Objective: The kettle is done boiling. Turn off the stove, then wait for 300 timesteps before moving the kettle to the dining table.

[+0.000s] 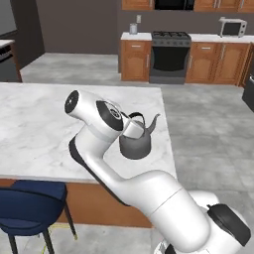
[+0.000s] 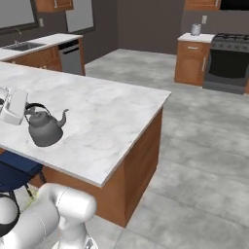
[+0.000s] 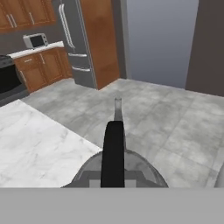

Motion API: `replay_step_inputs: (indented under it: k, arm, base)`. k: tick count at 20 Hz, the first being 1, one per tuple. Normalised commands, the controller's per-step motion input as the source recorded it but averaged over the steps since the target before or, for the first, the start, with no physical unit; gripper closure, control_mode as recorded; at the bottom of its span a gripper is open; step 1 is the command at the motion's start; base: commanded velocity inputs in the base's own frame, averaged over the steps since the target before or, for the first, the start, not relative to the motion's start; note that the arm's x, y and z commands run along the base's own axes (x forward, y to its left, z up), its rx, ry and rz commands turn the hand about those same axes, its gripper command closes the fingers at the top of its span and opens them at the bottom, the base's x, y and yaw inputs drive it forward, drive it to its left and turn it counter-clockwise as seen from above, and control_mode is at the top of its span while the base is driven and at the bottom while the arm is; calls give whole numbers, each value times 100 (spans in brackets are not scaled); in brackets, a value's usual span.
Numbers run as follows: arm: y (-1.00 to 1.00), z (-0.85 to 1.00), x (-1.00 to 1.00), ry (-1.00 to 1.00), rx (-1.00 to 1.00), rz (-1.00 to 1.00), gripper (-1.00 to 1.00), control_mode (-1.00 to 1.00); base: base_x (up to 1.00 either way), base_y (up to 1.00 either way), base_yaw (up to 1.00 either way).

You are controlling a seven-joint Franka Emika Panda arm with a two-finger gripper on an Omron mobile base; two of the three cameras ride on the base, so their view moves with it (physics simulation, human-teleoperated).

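the kettle point(image 1: 135, 144) hung from the gripper over the dining table point(image 1: 39, 129), near the table's 3 o'clock edge in the left base view, spout toward 2 o'clock. the gripper point(image 2: 24, 113) was clamped shut on its black loop handle point(image 3: 113, 153) from the 9 o'clock side. the stove point(image 1: 170, 55) stood well apart, at 12 o'clock against the far wall.

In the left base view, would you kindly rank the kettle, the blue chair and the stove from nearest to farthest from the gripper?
1. kettle, hanging by its handle from the gripper, over the dining table.
2. blue chair, lower left, tucked under the table edge.
3. stove, against the far wall.
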Motion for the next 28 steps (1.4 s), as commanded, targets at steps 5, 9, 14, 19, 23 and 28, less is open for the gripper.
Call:
replay_step_inputs:
  k: [5,9,14,19,23,28]
  arm:
    - [0,0,0,0,0,0,100,100]
    - [0,0,0,0,0,0,100,100]
    - [0,0,0,0,0,0,100,100]
    - [0,0,0,0,0,0,100,100]
    - [0,-2,4,0,0,0,100,-100]
    - [14,-7,20,0,0,0,100,-100]
  base:
    - [0,74,-9]
    - [3,54,-6]
    - [3,25,-1]
    - [0,0,0]
    - [0,0,0]
    - [0,0,0]
